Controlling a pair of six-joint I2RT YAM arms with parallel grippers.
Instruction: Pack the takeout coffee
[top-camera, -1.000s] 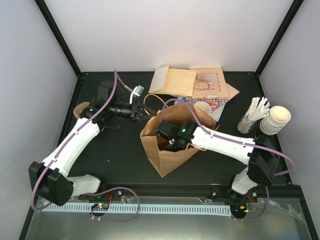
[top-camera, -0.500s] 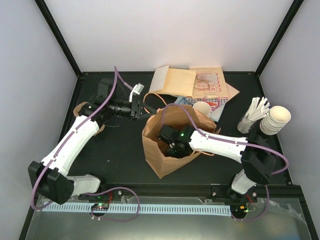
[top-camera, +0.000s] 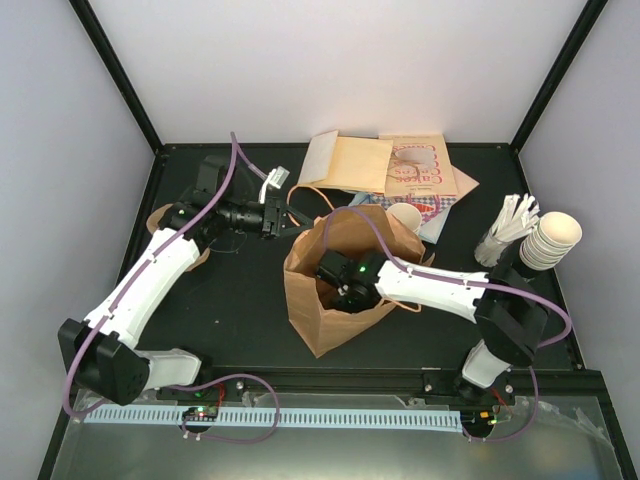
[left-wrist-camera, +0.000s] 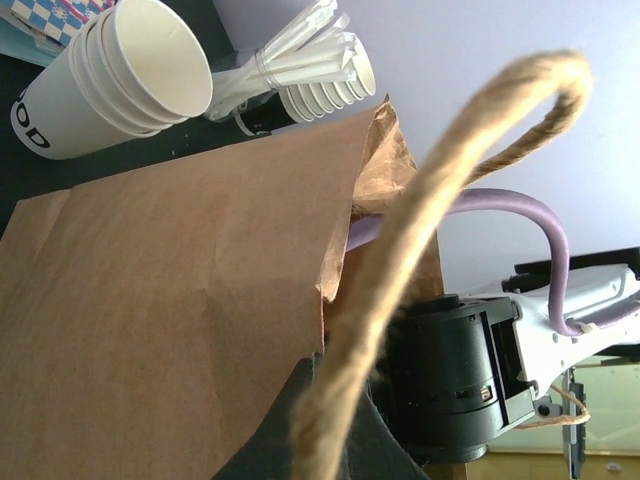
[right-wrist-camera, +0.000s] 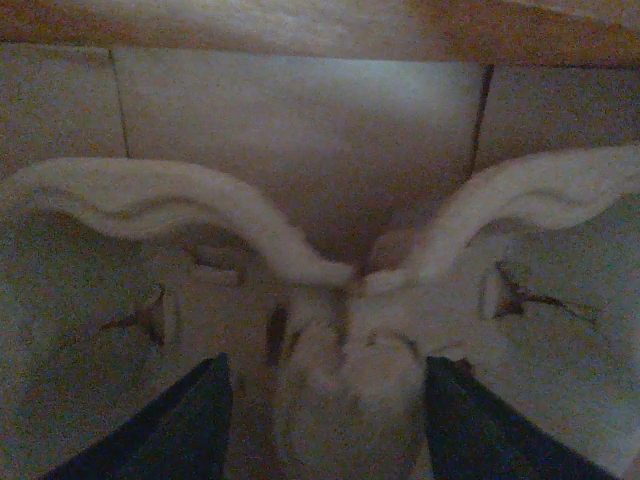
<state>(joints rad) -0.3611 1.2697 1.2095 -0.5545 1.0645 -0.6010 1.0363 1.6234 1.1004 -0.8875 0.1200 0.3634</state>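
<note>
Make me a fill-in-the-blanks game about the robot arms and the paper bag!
1. The right gripper is down inside the brown paper ___.
2. The left gripper pinches the bag's rope ___.
3. The cup stack beside the straws stands on the table's ___ side.

Missing words: bag; handle; right.
</note>
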